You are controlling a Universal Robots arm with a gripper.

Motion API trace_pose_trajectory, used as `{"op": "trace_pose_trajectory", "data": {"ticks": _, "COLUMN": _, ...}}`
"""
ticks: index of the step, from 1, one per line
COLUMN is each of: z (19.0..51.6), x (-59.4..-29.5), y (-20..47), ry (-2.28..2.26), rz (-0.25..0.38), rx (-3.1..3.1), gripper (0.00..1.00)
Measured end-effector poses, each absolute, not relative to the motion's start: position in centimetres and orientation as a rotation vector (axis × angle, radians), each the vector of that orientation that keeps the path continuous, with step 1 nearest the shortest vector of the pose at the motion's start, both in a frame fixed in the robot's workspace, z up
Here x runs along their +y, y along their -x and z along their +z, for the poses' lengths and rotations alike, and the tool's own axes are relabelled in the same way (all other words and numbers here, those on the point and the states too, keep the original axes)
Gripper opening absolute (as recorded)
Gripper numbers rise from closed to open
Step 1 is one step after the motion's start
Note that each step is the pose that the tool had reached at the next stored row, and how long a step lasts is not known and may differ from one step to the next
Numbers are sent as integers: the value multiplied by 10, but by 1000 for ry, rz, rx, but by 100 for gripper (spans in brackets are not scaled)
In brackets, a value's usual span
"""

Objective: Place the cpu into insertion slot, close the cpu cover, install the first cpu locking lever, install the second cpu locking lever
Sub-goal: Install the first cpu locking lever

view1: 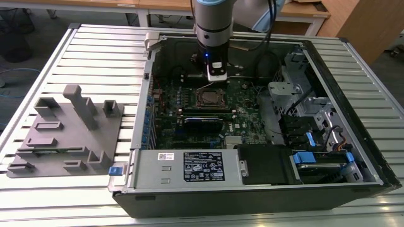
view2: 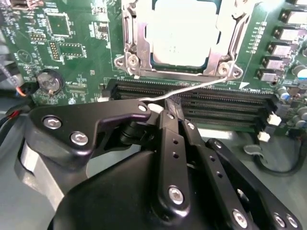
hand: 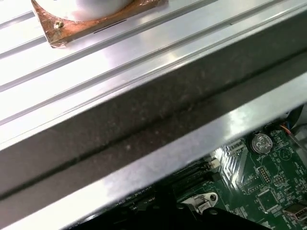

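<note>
Claw (view2: 171, 106) of yours is shut near the thin wire lever (view2: 201, 86), just beside one edge of the slot (view1: 210, 98). You'll find the cpu (view2: 184, 33) seated in that slot, with the cover (view2: 137, 36) lying flat around it, on the green board (view2: 29, 28) inside the case (view1: 265, 201), toward the case wall under the arm (view1: 215, 19).

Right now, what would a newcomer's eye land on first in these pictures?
The robot arm reaches down into the open computer case at the exterior view's centre. In the second wrist view, the black pincer is shut beside a thin wire locking lever near the silver cpu, which sits framed by its cpu cover.
</note>
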State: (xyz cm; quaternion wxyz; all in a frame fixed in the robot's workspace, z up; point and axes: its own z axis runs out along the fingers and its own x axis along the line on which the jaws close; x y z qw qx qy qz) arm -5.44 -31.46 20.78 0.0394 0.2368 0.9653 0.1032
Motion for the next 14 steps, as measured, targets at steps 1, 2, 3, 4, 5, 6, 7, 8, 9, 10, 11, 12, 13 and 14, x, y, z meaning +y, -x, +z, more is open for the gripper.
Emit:
{"op": "trace_pose_trajectory", "data": {"ticks": 1, "z": 210, "x": -315, "y": 54, "ry": -726, "rz": 316, "rx": 2959, "gripper": 11}}
{"op": "trace_pose_trajectory", "data": {"ticks": 2, "z": 211, "x": -315, "y": 54, "ry": -726, "rz": 316, "rx": 2959, "gripper": 11}}
{"op": "trace_pose_trajectory", "data": {"ticks": 3, "z": 213, "x": -315, "y": 54, "ry": -726, "rz": 316, "rx": 2959, "gripper": 11}}
{"op": "trace_pose_trajectory", "data": {"ticks": 4, "z": 214, "x": -315, "y": 54, "ry": -726, "rz": 316, "rx": 2959, "gripper": 11}}
{"op": "trace_pose_trajectory", "data": {"ticks": 5, "z": 214, "x": -315, "y": 54, "ry": -726, "rz": 316, "rx": 2959, "gripper": 11}}
{"op": "trace_pose_trajectory", "data": {"ticks": 6, "z": 214, "x": -315, "y": 54, "ry": -726, "rz": 317, "rx": 2959, "gripper": 11}}
{"op": "trace_pose_trajectory", "data": {"ticks": 7, "z": 214, "x": -315, "y": 55, "ry": -726, "rz": 317, "rx": 2959, "gripper": 11}}
{"op": "trace_pose_trajectory", "data": {"ticks": 8, "z": 214, "x": -314, "y": 55, "ry": -726, "rz": 317, "rx": 2958, "gripper": 11}}
{"op": "trace_pose_trajectory", "data": {"ticks": 9, "z": 214, "x": -314, "y": 55, "ry": -725, "rz": 317, "rx": 2957, "gripper": 11}}
{"op": "trace_pose_trajectory", "data": {"ticks": 10, "z": 213, "x": -314, "y": 56, "ry": -725, "rz": 317, "rx": 2957, "gripper": 11}}
{"op": "trace_pose_trajectory", "data": {"ticks": 11, "z": 213, "x": -314, "y": 57, "ry": -725, "rz": 318, "rx": 2956, "gripper": 11}}
{"op": "trace_pose_trajectory", "data": {"ticks": 12, "z": 212, "x": -313, "y": 57, "ry": -725, "rz": 319, "rx": 2956, "gripper": 11}}
{"op": "trace_pose_trajectory", "data": {"ticks": 13, "z": 212, "x": -313, "y": 58, "ry": -725, "rz": 320, "rx": 2955, "gripper": 11}}
{"op": "trace_pose_trajectory", "data": {"ticks": 14, "z": 212, "x": -313, "y": 58, "ry": -725, "rz": 320, "rx": 2955, "gripper": 11}}
